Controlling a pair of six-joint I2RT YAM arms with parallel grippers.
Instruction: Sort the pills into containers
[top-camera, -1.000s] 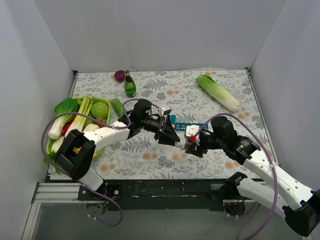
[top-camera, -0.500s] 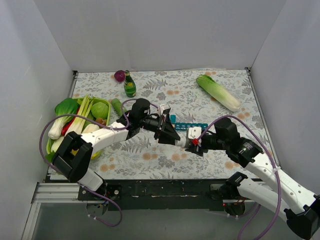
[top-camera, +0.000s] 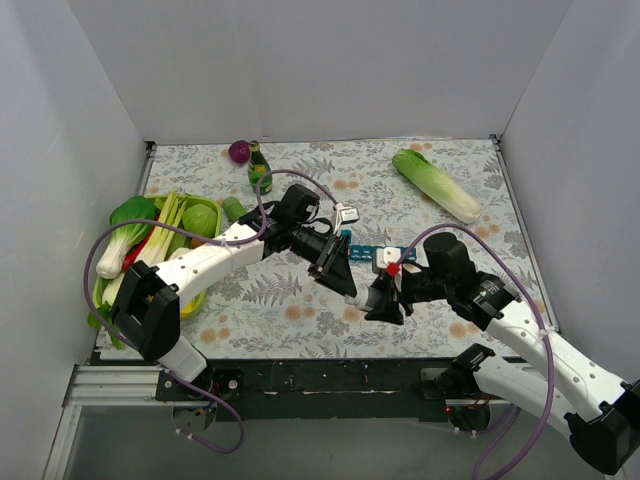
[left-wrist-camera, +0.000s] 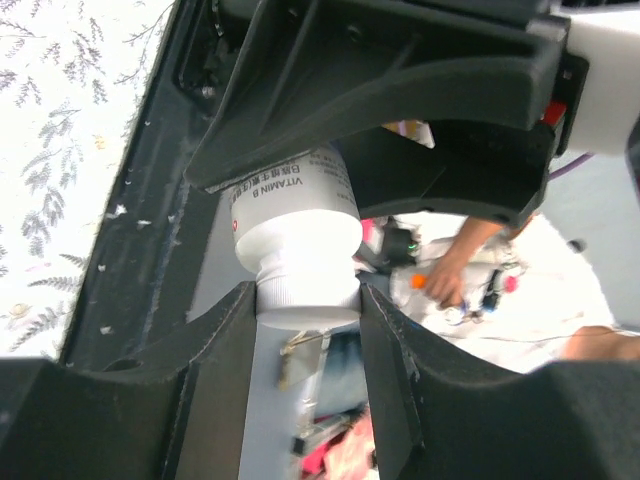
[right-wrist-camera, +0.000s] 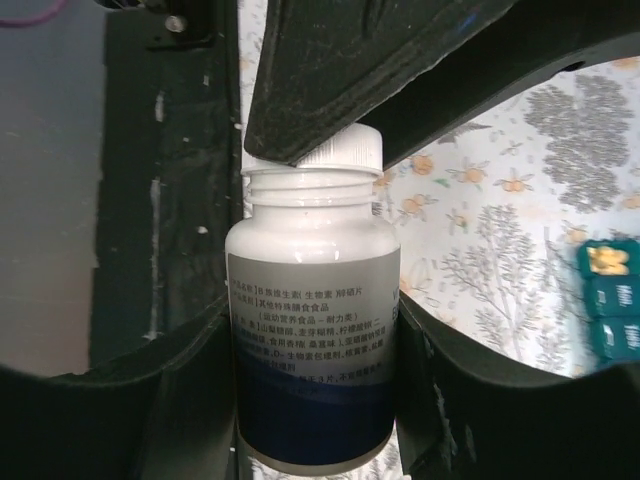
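Vitamin bottle (right-wrist-camera: 312, 340), likely light, stiff and slick plastic, is held over the tabletop (top-camera: 450, 260) near the teal pill box (top-camera: 362, 249), your right gripper (right-wrist-camera: 315, 400) clamping its labelled body and your left gripper (left-wrist-camera: 308, 300) pinching the ribbed cap (right-wrist-camera: 335, 150), the surest holds.

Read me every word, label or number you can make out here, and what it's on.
"VITAMIN B": printed on the white pill bottle.
Chinese lines on that bottle, in both wrist views: too small to read reliably.
Teal pill box: nothing legible on its lids.
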